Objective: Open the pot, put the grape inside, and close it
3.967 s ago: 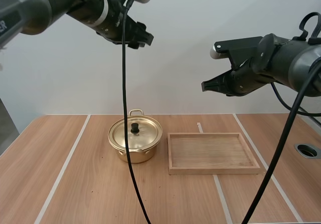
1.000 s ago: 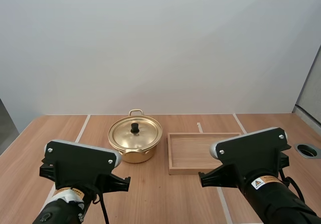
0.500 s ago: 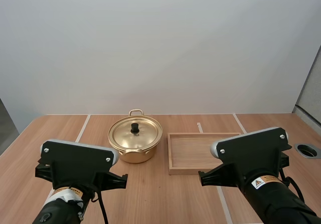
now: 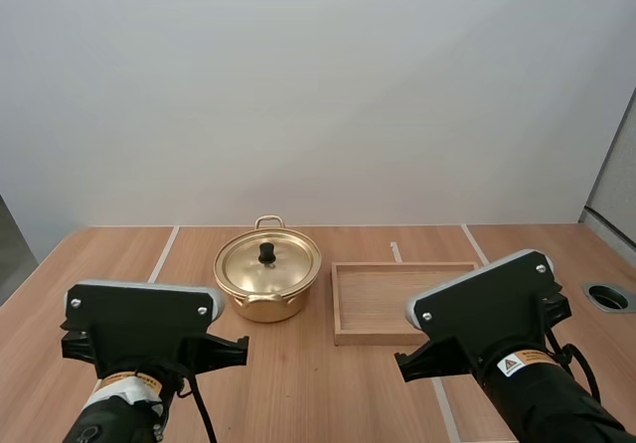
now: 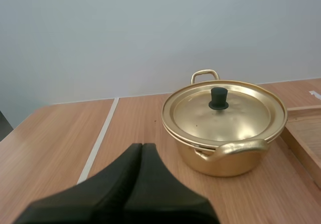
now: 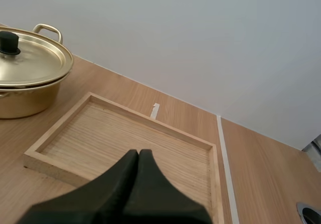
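Observation:
A golden pot stands mid-table with its lid on, a black knob at the lid's centre. In the left wrist view the pot sits just ahead of my left gripper, whose fingers lie together as one dark wedge, holding nothing. My right gripper is shut too, with nothing in it, and hovers at the near edge of the wooden tray. The pot shows beside that tray. Both arms are low near the table's front, left arm and right arm.
The wooden tray lies flat just right of the pot. A round metal-rimmed hole is set into the table at the far right. Pale stripes run across the wooden tabletop.
Since four seconds ago both arms have come down from high above the table to its front. In the last second the left arm slid slightly left and the right arm tilted a little.

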